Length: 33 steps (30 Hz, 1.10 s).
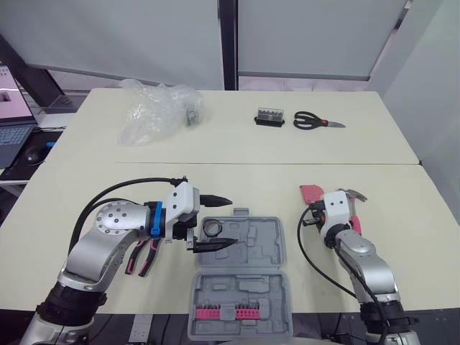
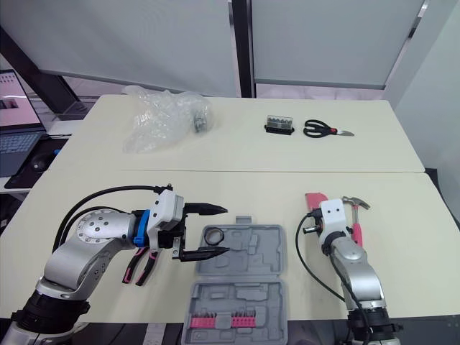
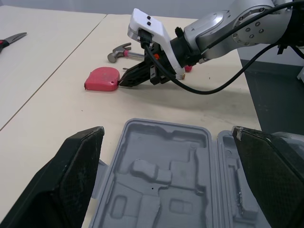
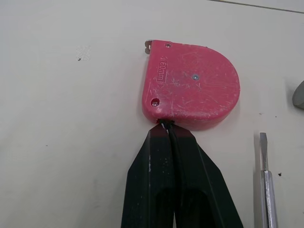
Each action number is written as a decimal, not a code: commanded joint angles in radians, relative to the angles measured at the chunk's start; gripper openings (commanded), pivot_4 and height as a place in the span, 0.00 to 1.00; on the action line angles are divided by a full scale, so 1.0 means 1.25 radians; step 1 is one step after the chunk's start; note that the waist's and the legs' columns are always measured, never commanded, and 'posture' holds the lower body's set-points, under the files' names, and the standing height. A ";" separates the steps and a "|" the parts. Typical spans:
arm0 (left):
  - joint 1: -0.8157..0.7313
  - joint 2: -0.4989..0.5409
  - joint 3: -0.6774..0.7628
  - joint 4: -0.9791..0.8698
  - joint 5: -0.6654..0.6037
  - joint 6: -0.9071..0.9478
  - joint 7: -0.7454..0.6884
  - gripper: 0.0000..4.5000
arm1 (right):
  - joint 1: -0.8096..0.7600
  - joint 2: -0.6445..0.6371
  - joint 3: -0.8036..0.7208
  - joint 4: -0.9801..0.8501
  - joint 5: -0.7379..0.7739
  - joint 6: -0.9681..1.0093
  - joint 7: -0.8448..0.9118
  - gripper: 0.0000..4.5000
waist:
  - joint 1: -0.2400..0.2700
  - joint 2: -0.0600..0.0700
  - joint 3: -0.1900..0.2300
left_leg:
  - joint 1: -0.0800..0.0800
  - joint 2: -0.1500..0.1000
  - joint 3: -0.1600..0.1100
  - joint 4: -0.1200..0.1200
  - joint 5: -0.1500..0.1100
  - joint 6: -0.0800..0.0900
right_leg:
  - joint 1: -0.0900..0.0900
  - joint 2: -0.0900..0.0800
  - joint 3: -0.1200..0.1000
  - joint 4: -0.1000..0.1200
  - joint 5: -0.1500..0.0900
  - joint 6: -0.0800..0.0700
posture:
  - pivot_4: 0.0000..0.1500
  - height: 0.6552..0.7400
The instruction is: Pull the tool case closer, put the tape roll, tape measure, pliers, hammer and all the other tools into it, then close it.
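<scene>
1. Your right gripper [image 4: 165, 126] has its two black fingers pressed together with no gap; the tips touch the rim of the tape measure [image 4: 192, 85]; I cannot tell whether they pinch anything there, so treat it as closed on nothing.
2. The tape measure lies flat on the tabletop [image 1: 108, 180], directly ahead of those tips on the side toward the far edge; the fingers' line points straight at it; by my reading you must spread the fingers before going forward, or the closed tips would likely push it away.
3. Just beside it, toward the right edge, lie the hammer [image 2: 355, 204] and a screwdriver [image 4: 264, 156]; both are apart from the fingers.
4. The tool case [image 1: 241, 284] lies open near the front edge, to the left of the tape measure with bare tabletop between them; the carry therefore runs leftward; your right arm is clearly the nearer one for this piece.
5. Your left gripper [image 1: 230, 221] hangs wide open over the case's far left corner; the tape roll [image 1: 212, 228] lies in the tray beneath it; the pliers [image 1: 140, 255] lie on the tabletop just left of the case, by the left arm.
</scene>
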 commanded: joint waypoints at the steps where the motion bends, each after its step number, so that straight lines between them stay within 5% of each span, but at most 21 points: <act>1: 0.012 0.004 0.009 -0.029 -0.001 -0.024 0.000 1.00 | 0.012 -0.011 -0.003 -0.034 0.005 0.004 0.013 0.00 | 0.000 0.000 0.000 | 0.000 0.000 0.000 0.000 0.000 0.000 | 0.000 0.000 0.000 0.000 0.000 0.000 | 1.00 1.00; 20: 0.258 0.054 -0.003 -0.128 0.052 -0.168 -0.028 1.00 | 0.399 -0.199 -0.028 -0.510 0.141 0.279 0.182 0.00 | 0.002 0.000 0.000 | 0.000 0.000 0.001 -0.003 0.000 0.000 | -0.001 -0.001 0.001 -0.001 0.000 0.000 | 1.00 1.00; 33: 0.241 0.056 -0.040 -0.130 0.055 -0.199 -0.050 1.00 | 0.472 -0.275 -0.014 -0.600 0.252 0.394 0.238 0.00 | 0.002 0.000 0.000 | 0.000 0.000 0.001 -0.003 0.000 0.000 | -0.001 0.000 0.001 -0.001 -0.001 0.000 | 1.00 1.00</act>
